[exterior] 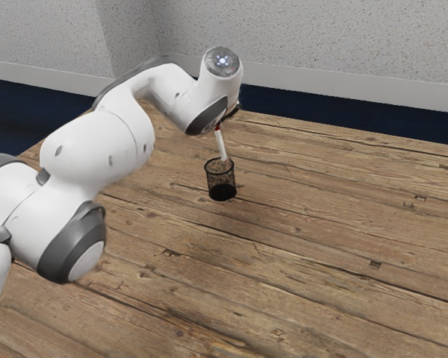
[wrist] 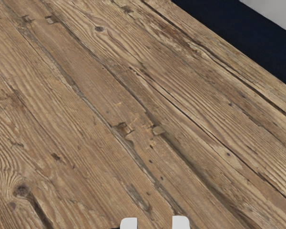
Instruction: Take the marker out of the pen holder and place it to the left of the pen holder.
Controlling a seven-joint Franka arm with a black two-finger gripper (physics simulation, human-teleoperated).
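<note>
Marker [exterior: 222, 145]: mostly white, red near the top, rises from the mouth of the pen holder [exterior: 222, 192], directly below the hand [exterior: 233, 113], and tilts slightly toward the exterior view's left. Impossible to tell whether grasped or released by the hand. Around the marker's lower part, black mesh, standing upright on the bench [exterior: 306, 261] of worn brown planks. Above, white arm [exterior: 97, 149], reaching in from the exterior view's left. Beyond the bench, dark blue floor [exterior: 284, 104] and speckled grey wall [exterior: 321, 37].

The exterior view looks obliquely down from beside the arm [exterior: 97, 149], the wrist view nearer from its hand [exterior: 222, 122], both covering surface [exterior: 321, 283] and floor [exterior: 343, 119].
</note>
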